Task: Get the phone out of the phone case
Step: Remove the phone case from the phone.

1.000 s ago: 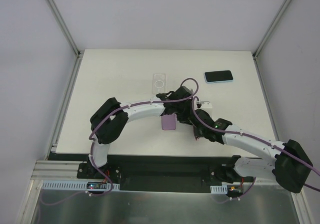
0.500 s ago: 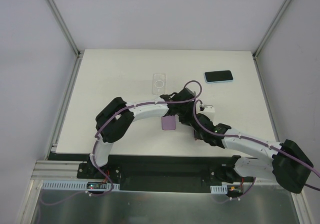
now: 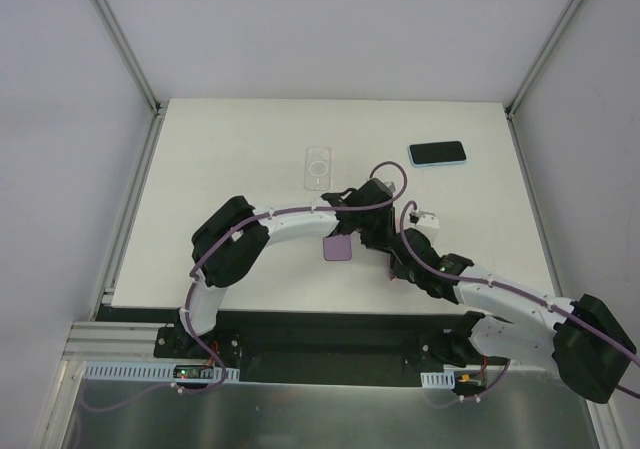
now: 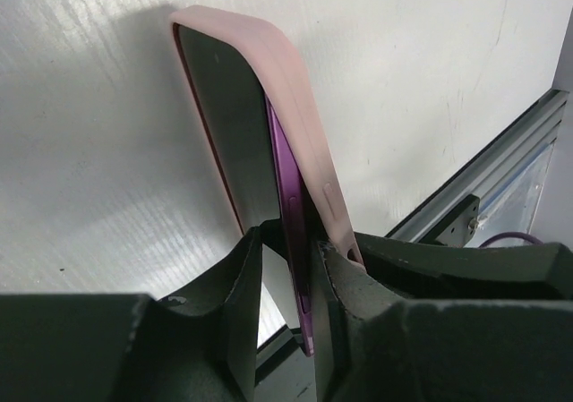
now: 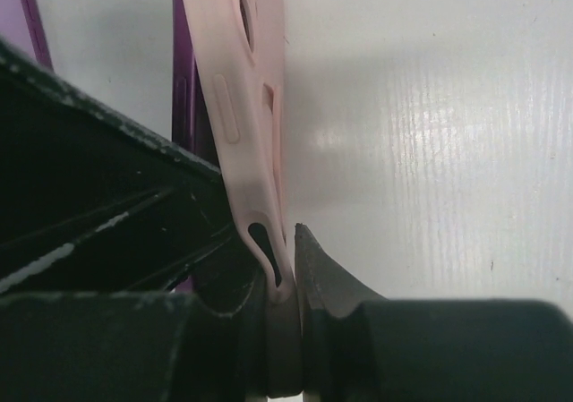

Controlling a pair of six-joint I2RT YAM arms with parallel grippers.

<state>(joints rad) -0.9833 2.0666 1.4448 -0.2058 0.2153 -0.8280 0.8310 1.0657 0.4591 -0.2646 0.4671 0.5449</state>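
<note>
Left jaws: clamped on phone (image 4: 285, 187).
Right jaws: clamped on case (image 5: 242, 71).
Risk: phone may be yanked loose if case is pulled hard toward 3 o'clock.

White tabletop (image 3: 230, 159) under even, soft light; pale grey walls (image 3: 320, 29) left, far and right; aluminium posts (image 3: 120, 39) at far corners; brushed metal sheet (image 3: 300, 414) nearest.

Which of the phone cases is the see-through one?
The clear case lying flat toward the far side of the table, left of the blue-edged phone. The pink case is opaque and pinched by the right hand, partly around the purple phone.
</note>
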